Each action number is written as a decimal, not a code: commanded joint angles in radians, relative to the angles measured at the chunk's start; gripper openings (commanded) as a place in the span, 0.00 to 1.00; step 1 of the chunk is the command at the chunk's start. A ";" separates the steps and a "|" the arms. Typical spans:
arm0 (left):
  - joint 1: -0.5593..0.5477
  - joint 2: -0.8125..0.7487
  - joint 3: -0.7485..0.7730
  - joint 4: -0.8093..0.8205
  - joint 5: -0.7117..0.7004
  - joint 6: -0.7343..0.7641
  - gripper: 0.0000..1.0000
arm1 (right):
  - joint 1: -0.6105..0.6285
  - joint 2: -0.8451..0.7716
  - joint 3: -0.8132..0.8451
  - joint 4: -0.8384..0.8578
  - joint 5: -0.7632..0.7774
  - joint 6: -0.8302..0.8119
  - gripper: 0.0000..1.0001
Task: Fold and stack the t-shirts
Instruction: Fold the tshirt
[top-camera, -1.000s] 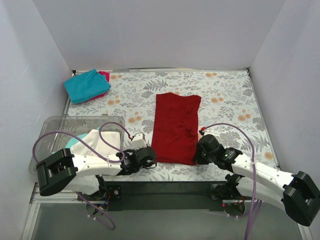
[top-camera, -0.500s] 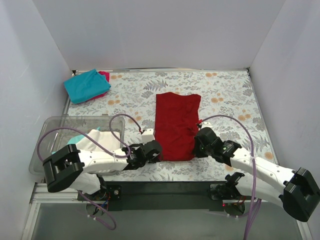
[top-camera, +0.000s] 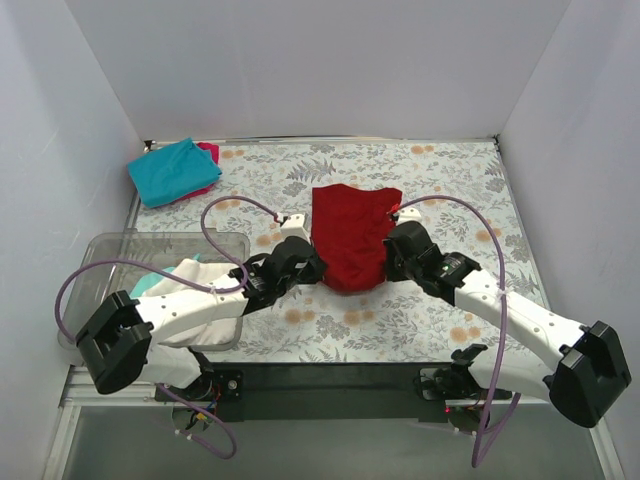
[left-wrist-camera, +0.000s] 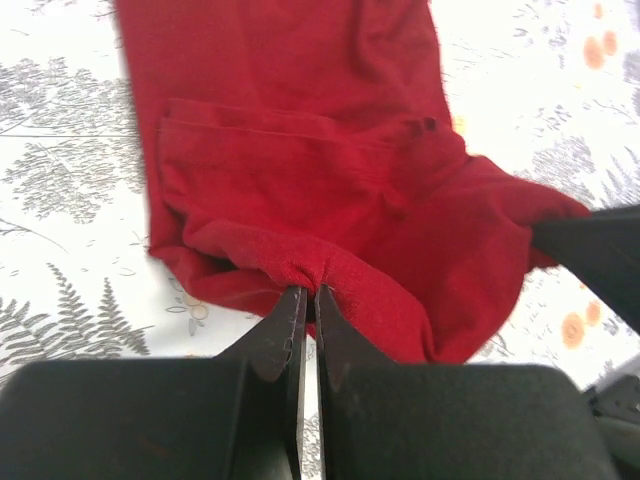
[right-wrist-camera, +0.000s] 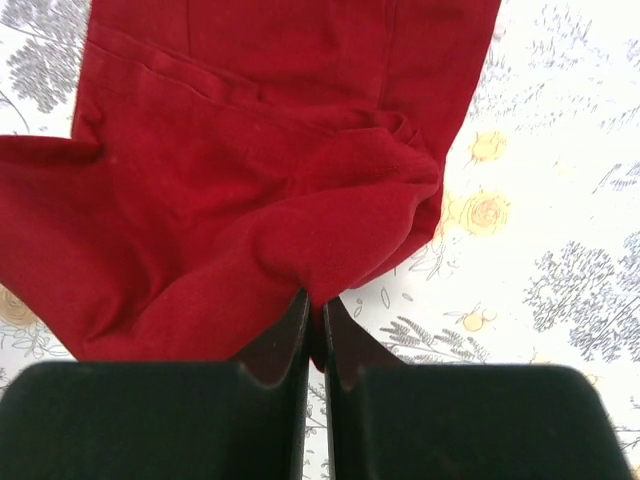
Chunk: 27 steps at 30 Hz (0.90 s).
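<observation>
The dark red t-shirt (top-camera: 350, 232) lies mid-table, its near hem lifted and carried over the rest of the cloth. My left gripper (top-camera: 312, 268) is shut on the hem's left corner (left-wrist-camera: 300, 272). On the right corner (right-wrist-camera: 330, 270) my right gripper (top-camera: 386, 262) is shut too. Both wrist views show red cloth pinched between the closed fingers, with the shirt's flat part (left-wrist-camera: 280, 60) (right-wrist-camera: 290, 50) beyond. A teal t-shirt (top-camera: 172, 170) rests folded at the far left on a magenta-pink one (top-camera: 208, 152). A white t-shirt (top-camera: 190, 278) sits in the bin.
A clear plastic bin (top-camera: 110, 252) stands at the near left, holding white and teal cloth. White walls close the table on three sides. The leaf-patterned tablecloth (top-camera: 450, 200) shows bare right of the red shirt.
Both grippers have moved away from the near edge toward the back, dragging the red shirt's near hem up and over its body. The visible shirt has shortened.
</observation>
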 joint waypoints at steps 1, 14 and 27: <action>0.001 -0.056 0.027 0.020 0.064 0.059 0.00 | -0.006 -0.013 0.068 0.012 0.009 -0.058 0.01; -0.031 -0.285 -0.149 -0.118 0.292 0.059 0.00 | 0.008 -0.182 -0.041 -0.211 -0.270 -0.075 0.01; -0.173 -0.432 -0.181 -0.308 0.349 -0.057 0.00 | 0.101 -0.269 -0.043 -0.393 -0.412 -0.087 0.01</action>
